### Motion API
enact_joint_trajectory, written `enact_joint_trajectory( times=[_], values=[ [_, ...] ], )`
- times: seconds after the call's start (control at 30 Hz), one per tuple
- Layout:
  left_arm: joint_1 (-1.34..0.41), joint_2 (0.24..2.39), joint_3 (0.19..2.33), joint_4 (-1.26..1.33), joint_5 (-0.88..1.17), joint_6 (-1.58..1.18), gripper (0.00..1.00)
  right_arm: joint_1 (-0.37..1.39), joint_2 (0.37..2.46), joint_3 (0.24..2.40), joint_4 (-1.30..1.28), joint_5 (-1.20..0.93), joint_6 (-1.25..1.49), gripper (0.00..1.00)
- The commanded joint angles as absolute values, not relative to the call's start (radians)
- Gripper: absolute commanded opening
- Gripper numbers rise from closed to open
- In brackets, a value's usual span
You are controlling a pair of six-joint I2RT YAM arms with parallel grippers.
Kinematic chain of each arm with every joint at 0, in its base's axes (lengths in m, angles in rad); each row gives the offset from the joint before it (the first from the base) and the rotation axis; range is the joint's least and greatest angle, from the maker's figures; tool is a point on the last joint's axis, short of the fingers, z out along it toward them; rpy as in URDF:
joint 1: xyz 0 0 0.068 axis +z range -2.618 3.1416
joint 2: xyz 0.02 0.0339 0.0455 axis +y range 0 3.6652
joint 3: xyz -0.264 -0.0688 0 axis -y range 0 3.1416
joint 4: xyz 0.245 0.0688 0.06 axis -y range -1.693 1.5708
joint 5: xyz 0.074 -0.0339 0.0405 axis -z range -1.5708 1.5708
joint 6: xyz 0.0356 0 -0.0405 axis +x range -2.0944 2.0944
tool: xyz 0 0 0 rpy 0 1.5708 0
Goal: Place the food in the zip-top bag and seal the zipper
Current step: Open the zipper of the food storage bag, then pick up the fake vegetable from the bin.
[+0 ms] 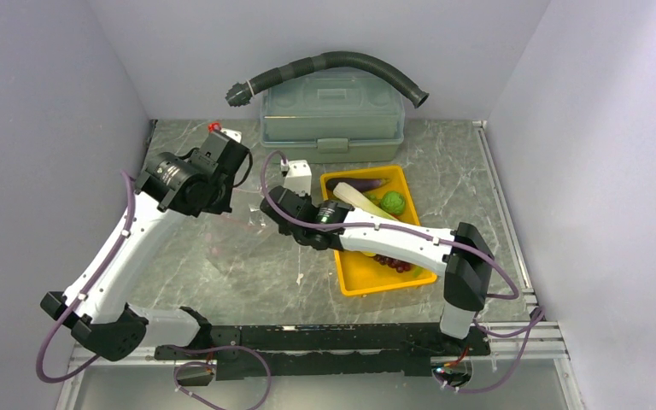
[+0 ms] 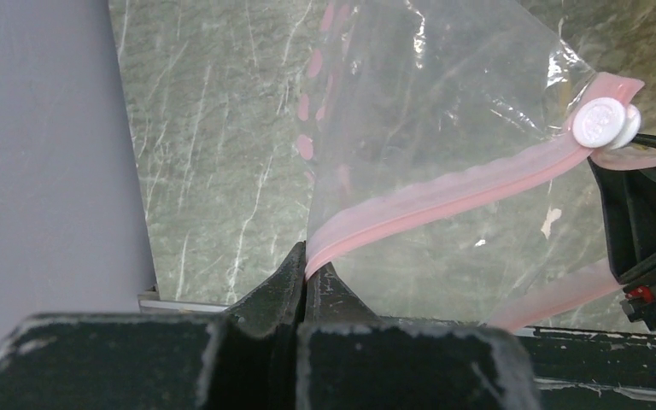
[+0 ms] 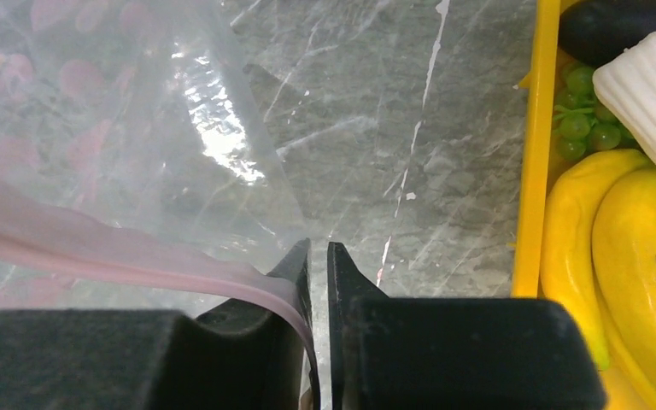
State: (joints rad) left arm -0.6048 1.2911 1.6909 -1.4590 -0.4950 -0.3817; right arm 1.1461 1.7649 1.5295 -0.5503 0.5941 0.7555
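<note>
Left wrist: jaws clamp zipper (image 2: 444, 201); right wrist: jaws barely parted round it; bananas (image 3: 641, 256) visible.

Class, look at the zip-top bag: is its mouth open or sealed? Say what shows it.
Open: the two pink strips of the zipper run apart in the left wrist view, not pressed together.

The left gripper (image 2: 306, 266) is pinched shut, while the right gripper (image 3: 318, 256) stands parted by a slit.
</note>
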Motion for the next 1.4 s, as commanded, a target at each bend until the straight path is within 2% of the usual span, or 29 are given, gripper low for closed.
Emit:
enact_joint_trajectory(
  times=[0.0, 0.07, 0.3, 0.53, 0.8, 1.07, 1.37],
  values=[
    [-0.616, 1.299, 1.701, -1.432, -0.579, -0.365, 0.0, 1.127, 1.701, 1.515, -0.537, 0.556, 0.708, 0.2],
    [-0.621, 1.302, 1.691, -1.416, -0.581, -0.364, 0.0, 1.125, 1.688, 1.516, -0.524, 0.537, 0.694, 0.22],
    [-0.636, 1.308, 1.635, -1.376, -0.588, -0.37, 0.0, 1.124, 1.565, 1.448, -0.453, 0.485, 0.653, 0.43],
    [-0.648, 1.317, 1.593, -1.329, -0.591, -0.374, 0.0, 1.124, 1.451, 1.387, -0.409, 0.413, 0.614, 0.61],
    [-0.659, 1.33, 1.602, -1.315, -0.619, -0.368, 0.0, 1.118, 1.301, 1.329, -0.458, 0.414, 0.518, 0.66],
    [-0.664, 1.337, 1.588, -1.279, -0.657, -0.352, 0.0, 1.088, 1.135, 1.223, -0.513, 0.435, 0.32, 0.67],
    [-0.679, 1.302, 1.474, -1.18, -0.677, -0.316, 0.0, 0.949, 1.066, 1.18, -0.641, 0.424, 0.163, 0.67]
  ],
)
